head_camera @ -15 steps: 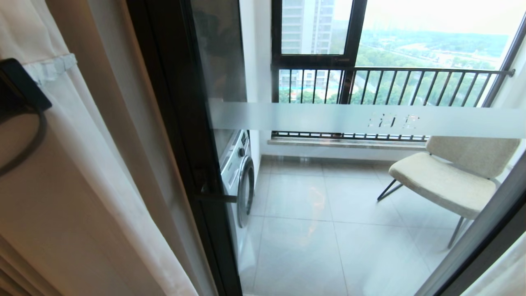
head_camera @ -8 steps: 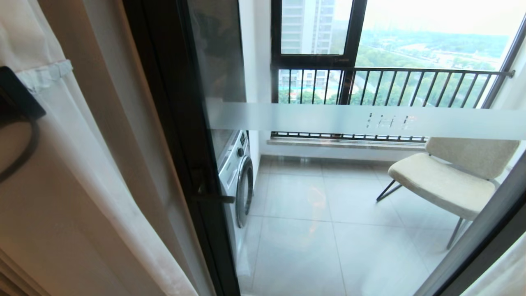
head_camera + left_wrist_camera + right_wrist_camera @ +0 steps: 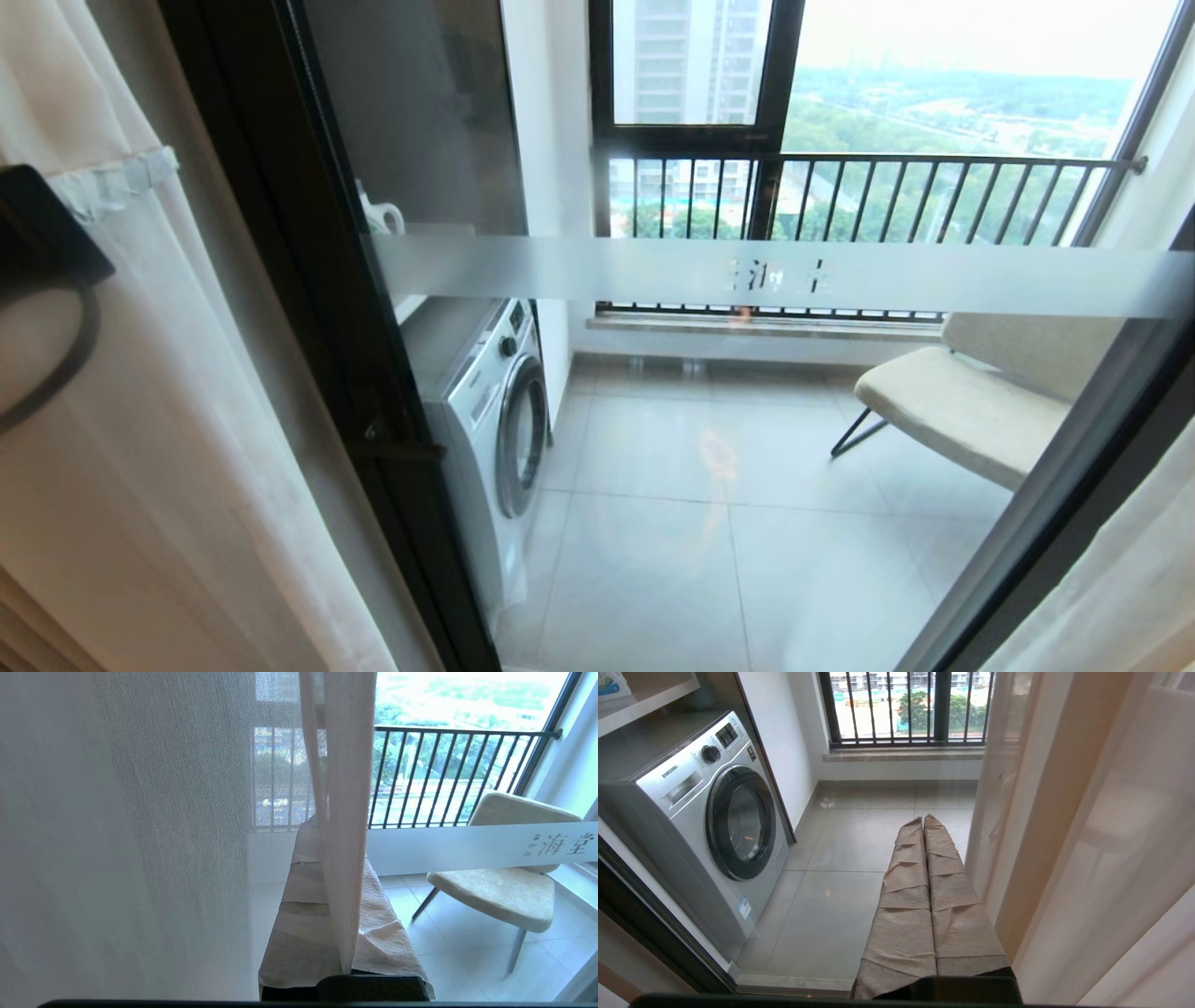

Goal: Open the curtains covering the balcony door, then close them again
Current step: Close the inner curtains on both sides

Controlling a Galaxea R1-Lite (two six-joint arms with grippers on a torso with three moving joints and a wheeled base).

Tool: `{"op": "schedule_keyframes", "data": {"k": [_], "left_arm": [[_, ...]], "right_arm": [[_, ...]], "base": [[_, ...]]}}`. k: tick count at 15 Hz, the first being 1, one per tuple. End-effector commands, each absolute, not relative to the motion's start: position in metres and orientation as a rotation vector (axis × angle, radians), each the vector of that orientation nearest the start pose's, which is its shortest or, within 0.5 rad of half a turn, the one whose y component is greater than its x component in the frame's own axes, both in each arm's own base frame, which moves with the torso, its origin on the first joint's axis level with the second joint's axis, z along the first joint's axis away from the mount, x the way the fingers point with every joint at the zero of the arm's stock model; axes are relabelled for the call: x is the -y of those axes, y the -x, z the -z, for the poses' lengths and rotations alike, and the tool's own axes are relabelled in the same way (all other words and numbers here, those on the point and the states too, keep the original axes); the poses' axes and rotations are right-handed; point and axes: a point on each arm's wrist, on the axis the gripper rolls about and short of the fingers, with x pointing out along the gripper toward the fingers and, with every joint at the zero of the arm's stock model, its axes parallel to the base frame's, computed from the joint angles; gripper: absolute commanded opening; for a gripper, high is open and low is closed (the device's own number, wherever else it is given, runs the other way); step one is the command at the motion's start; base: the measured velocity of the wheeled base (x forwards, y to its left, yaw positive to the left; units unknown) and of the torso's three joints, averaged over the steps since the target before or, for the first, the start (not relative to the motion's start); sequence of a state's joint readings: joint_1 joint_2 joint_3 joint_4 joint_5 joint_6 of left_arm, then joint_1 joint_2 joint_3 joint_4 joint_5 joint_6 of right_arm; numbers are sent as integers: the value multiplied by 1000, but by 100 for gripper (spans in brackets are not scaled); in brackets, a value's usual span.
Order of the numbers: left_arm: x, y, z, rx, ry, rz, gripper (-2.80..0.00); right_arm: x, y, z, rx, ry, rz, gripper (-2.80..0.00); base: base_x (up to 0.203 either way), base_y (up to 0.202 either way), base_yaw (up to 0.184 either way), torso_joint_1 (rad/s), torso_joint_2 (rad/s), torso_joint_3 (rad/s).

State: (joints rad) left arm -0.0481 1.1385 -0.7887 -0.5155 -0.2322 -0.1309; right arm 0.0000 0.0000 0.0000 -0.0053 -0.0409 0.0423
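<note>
Balcony tiles, washer [image 3: 485, 411] and chair [image 3: 971, 401] are seen through the balcony door [image 3: 747, 467]. Sheer curtains [image 3: 187, 420] are gathered at left, with another panel at the right edge. Left tool [image 3: 343, 963] is clamped narrow on a sheer fold; right tool [image 3: 927, 826] is closed on nothing, clear of the fabric. Risk: thin fold slips out, or fabric snags on the door handle [image 3: 397, 450]. Open room lies rightward along the glass.

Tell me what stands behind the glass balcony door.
Behind the balcony door stand a washing machine, on the left, and a beige chair, on the right, on a tiled floor. The sheer curtain hides whatever lies farther left.
</note>
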Motion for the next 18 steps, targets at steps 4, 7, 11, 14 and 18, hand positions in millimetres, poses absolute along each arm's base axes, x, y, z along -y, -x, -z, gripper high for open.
{"op": "schedule_keyframes", "data": {"k": [4,7,11,14,18], "left_arm": [[13,-161,-295,137,116,292,-280],[13,-160,-296,142,116,292,-280],[13,-155,-296,147,114,295,-280],[16,-150,-297,157,115,312,-280],[16,-146,-297,164,114,316,-280]], "right_arm": [[1,23,-76,7,-43,41,-280],[1,23,-76,5,-43,41,-280],[1,23,-76,6,-43,41,-280],[1,23,-76,6,-43,41,-280],[1,23,-76,6,-43,41,-280]], "base": [[0,-190,3,4,0,4],[0,-190,-1,0,2,1],[0,-191,0,1,3,1],[0,-189,2,3,0,1],[0,-190,2,1,1,4]]}}
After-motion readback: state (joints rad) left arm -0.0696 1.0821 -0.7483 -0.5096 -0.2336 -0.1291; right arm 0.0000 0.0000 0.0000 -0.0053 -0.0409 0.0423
